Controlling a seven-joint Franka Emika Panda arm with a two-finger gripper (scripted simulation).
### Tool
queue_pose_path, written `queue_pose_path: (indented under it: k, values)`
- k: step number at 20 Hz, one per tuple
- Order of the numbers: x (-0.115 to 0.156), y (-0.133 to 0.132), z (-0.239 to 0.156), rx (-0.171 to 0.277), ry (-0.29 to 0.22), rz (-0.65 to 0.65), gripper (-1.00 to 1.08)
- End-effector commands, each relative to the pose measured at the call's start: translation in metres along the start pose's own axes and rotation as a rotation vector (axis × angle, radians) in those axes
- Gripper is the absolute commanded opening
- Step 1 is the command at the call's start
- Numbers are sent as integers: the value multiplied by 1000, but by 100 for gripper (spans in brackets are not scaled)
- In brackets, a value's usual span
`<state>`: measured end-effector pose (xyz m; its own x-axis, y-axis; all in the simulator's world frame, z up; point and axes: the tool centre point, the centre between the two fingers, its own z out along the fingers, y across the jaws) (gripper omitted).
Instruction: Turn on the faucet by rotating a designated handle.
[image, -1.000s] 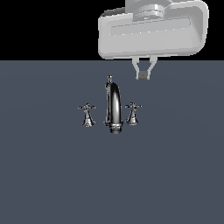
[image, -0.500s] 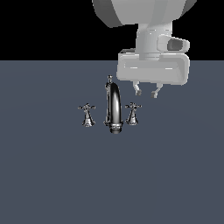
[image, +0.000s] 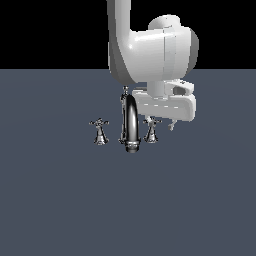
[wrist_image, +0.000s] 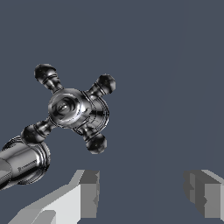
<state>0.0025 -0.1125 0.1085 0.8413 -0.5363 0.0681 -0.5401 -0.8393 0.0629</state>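
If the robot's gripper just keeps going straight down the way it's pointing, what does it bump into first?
Probably the bare grey surface. In the wrist view the open gripper has only surface between its fingers; the cross-shaped handle sits off to one side. Depth is unclear, so one finger might graze it.

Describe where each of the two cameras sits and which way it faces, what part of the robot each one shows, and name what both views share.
Exterior view: off the arm, above and in front, facing the faucet on the grey surface; shows the white arm bent down over the cross handle on the exterior view's right.
Wrist view: on the wrist, looking down past the gripper, jaws apart, at that cross handle; only the two fingertips show.
Shared: that cross handle, the spout and the grey surface.
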Motion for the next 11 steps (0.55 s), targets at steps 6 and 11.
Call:
queue_pose_path:
  k: [6, 11]
  values:
    - [93, 42, 24, -62, 158, 62, 7]
    - [118, 119, 13, -43, 232, 131, 89]
